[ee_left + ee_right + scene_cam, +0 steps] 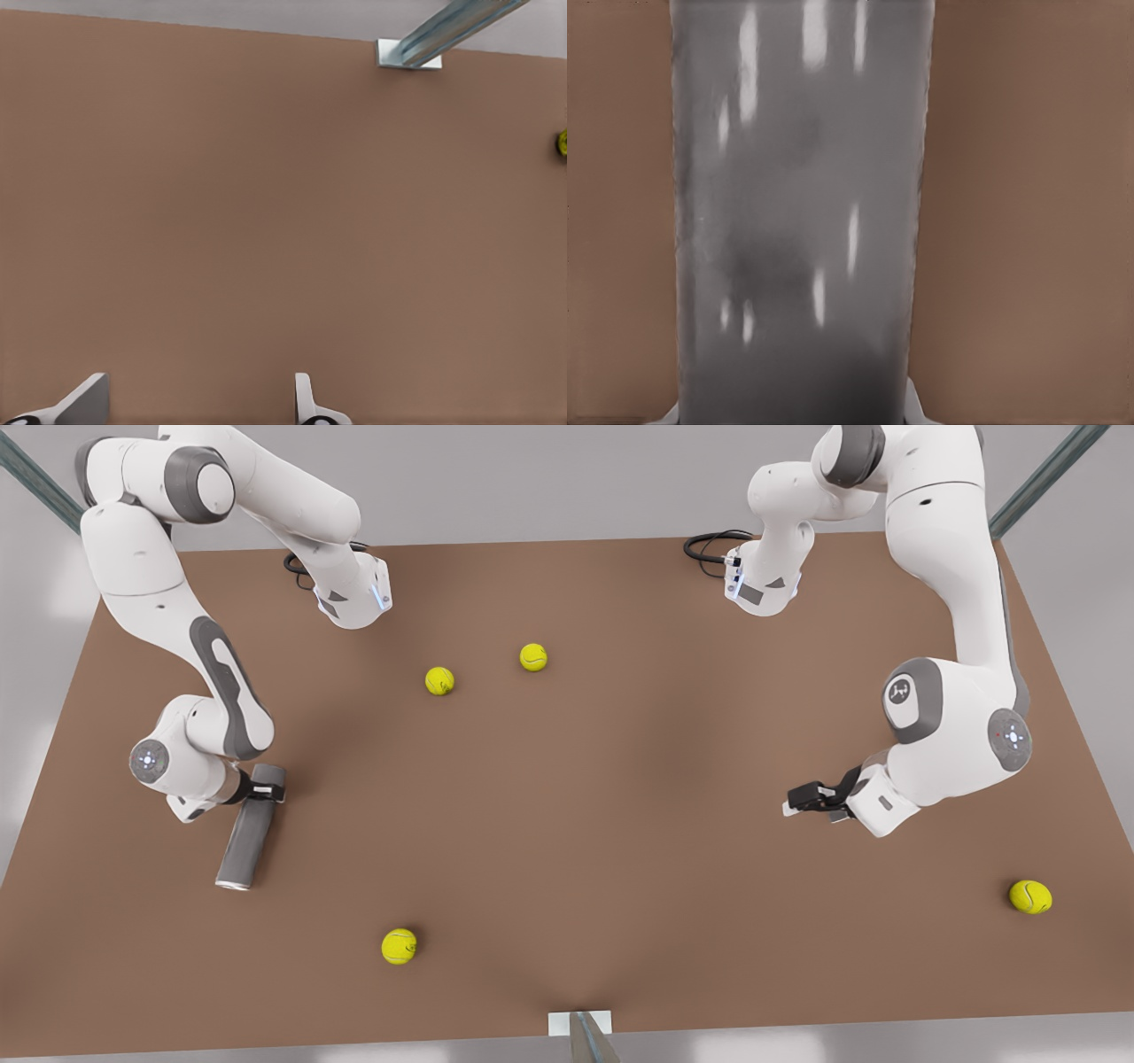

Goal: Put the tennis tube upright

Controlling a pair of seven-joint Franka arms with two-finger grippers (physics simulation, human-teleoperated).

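The right end effector [266, 786] pinches the far end of the tennis tube [249, 834], lying lengthwise on the surface [620, 824], while the left end effector [802, 802] waits spread, well apart.

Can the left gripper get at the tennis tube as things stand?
Probably not soon: the left gripper hovers open across the table, while the right gripper is already clamped on the lying tennis tube.

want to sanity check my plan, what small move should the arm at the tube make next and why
Probably lift that end a little. The right gripper sits closed around the far end of the tube, which lies flat on the table, silvery rim toward the camera. The left gripper waits open, apart.
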